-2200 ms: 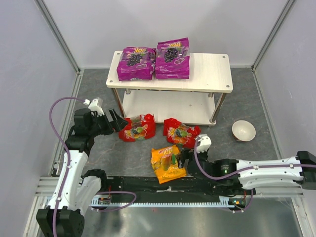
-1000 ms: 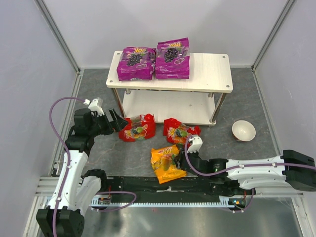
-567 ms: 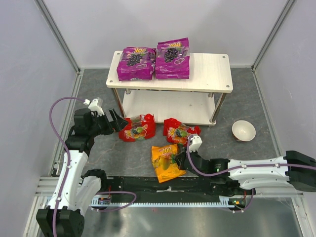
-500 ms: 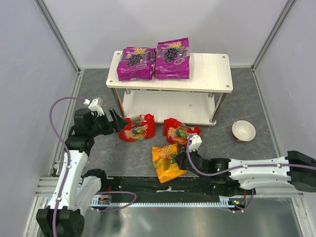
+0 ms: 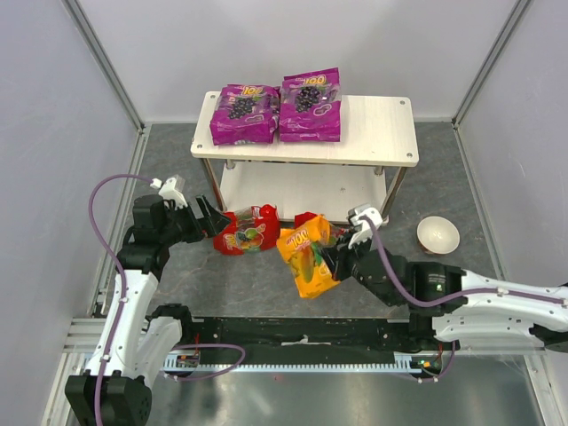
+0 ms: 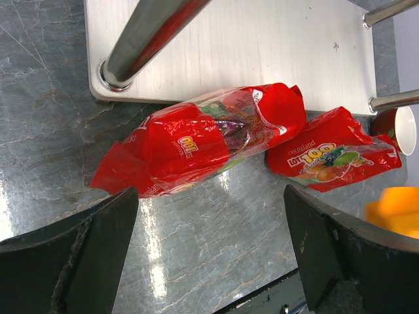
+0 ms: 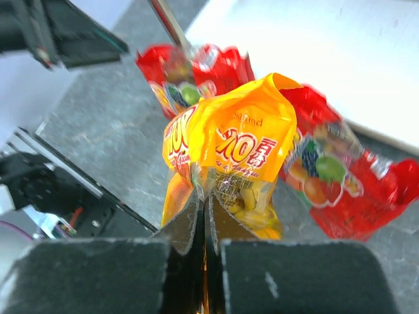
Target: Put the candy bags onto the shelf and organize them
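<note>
Right gripper [image 7: 204,243] pinched tight on orange bag [image 7: 232,140], bag held up over grey floor [image 5: 240,280]. Left gripper [image 6: 209,191] gaping wide, empty, above two red bags [image 6: 196,144] beside shelf [image 5: 382,129]. Two purple bags [image 5: 244,114] on top board. Pale walls [image 5: 53,89] around.

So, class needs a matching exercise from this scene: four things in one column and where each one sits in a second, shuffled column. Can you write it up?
Things
1. purple candy bags
2. orange-yellow candy bag
3. left red candy bag
4. white bowl

Places
a. pinched in the right gripper
b. on the grey table, right of the shelf
c. side by side on the shelf's top board
d. lying on the table by the shelf's left front post

Pairs: 1-c, 2-a, 3-d, 4-b
</note>
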Action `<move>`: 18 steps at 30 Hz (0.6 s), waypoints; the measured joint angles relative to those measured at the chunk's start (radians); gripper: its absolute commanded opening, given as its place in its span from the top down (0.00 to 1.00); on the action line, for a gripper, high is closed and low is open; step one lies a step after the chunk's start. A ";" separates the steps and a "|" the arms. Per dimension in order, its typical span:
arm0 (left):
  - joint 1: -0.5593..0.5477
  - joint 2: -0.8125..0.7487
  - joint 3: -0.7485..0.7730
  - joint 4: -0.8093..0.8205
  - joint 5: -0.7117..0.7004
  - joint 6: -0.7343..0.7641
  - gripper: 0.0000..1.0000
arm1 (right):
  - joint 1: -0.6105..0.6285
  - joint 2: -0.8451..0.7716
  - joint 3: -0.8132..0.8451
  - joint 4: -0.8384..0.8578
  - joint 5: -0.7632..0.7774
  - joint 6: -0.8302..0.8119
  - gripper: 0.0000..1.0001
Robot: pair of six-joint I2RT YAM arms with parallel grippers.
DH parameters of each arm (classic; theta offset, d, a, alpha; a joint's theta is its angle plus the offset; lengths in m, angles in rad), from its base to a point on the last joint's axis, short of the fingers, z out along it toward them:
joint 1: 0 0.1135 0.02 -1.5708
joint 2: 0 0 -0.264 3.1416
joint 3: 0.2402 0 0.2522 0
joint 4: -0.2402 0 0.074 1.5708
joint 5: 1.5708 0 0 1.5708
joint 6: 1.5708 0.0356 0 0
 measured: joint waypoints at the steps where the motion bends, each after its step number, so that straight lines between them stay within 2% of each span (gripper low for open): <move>1: 0.000 0.000 0.000 0.000 0.000 0.000 0.01 | 0.000 0.003 0.037 -0.009 0.005 -0.018 1.00; 10: 0.000 0.000 0.000 0.000 0.000 0.000 0.01 | 0.000 0.101 0.475 -0.099 0.093 -0.268 1.00; 18: 0.000 0.002 0.000 0.000 0.000 0.000 0.01 | -0.004 0.205 0.792 -0.095 0.260 -0.506 1.00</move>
